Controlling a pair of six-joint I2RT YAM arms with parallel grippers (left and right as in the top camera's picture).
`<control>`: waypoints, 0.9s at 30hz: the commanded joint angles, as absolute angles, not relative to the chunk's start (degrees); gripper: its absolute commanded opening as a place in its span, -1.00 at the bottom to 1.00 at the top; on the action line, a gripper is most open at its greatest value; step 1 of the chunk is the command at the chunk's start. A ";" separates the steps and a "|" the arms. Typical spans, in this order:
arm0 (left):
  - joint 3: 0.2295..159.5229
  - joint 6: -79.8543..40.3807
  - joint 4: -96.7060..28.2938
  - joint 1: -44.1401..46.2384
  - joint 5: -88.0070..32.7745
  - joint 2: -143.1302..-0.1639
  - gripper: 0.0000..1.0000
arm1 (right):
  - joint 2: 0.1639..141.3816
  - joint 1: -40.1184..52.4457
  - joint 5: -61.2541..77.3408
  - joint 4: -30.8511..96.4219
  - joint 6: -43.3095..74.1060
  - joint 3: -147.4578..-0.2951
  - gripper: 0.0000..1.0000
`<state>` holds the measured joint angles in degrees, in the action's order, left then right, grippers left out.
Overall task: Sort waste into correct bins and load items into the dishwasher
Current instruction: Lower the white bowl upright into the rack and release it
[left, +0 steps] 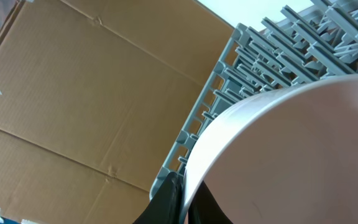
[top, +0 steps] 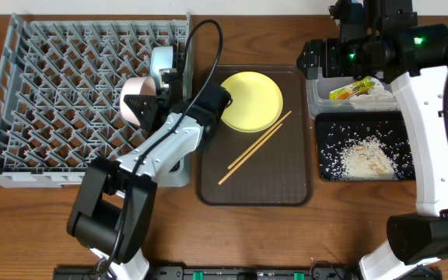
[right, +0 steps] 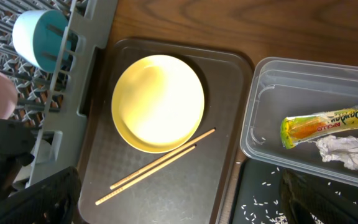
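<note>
My left gripper (top: 141, 105) is shut on the rim of a pale pink bowl (top: 131, 96), held on its side over the right part of the grey dishwasher rack (top: 53, 85). In the left wrist view the bowl (left: 291, 155) fills the right side, its rim pinched between the black fingers (left: 169, 202). A light blue bowl (top: 164, 66) lies in the rack. The yellow plate (right: 159, 102) and two chopsticks (right: 157, 165) lie on the brown tray. My right gripper (right: 179, 205) hangs open high above them. The wrapper (right: 328, 121) and crumpled paper (right: 350, 152) lie in the clear tub (right: 260, 124); rice (top: 364, 155) covers the black tray (top: 327, 167).
The brown serving tray (top: 255, 187) sits between the rack and the bins. The right arm (top: 434, 109) stands over the tub and the black tray. A cardboard sheet (left: 73, 93) rises beyond the rack's far side.
</note>
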<state>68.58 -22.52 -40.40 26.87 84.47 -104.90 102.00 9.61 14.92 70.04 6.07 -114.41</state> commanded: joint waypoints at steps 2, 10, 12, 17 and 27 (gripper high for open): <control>68.47 -24.97 -39.92 28.03 87.20 -104.62 -0.86 | 102.35 10.15 14.81 70.08 6.15 -114.58 0.99; 68.45 -25.85 -39.92 29.98 77.73 -105.25 -0.86 | 102.35 10.15 14.81 70.08 6.15 -114.58 0.98; 68.45 -25.80 -39.94 29.91 77.82 -106.10 -0.86 | 102.35 10.15 14.81 70.08 6.15 -114.58 0.99; 68.45 -25.78 -39.94 29.93 83.94 -106.61 -0.86 | 102.35 10.15 14.81 70.08 6.15 -114.58 0.99; 68.47 -26.70 -39.66 29.78 89.89 -106.78 -0.86 | 102.35 10.15 14.81 70.08 6.15 -114.58 0.99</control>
<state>68.58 -24.64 -39.97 30.06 87.00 -106.02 102.00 9.61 14.92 70.04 6.07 -114.41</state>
